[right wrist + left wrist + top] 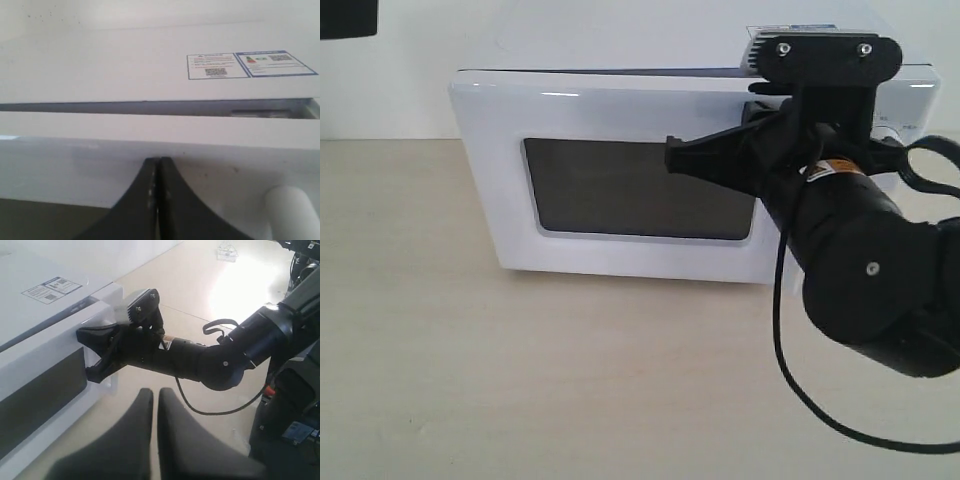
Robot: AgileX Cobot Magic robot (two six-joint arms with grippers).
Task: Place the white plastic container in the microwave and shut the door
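Note:
The white microwave (pixel 620 40) stands on the table with its door (pixel 500 120) swung almost flat against the front, dark window (pixel 620 190) facing out. A thin dark slit (pixel 150 107) shows between the door's top edge and the body. My right gripper (pixel 672 157) is shut, and its fingertips (pixel 158 161) touch the door's white face beside the bar handle (pixel 292 210). My left gripper (pixel 155 392) is shut on nothing and hangs off to the side of the microwave. The white plastic container is out of view.
The right arm's thick black body (pixel 880 280) fills the space in front of the microwave's dial side, with a black cable (pixel 790 380) looping over the table. Stickers (pixel 250 65) lie on the microwave top. A dark object (pixel 345 18) sits at the upper left corner.

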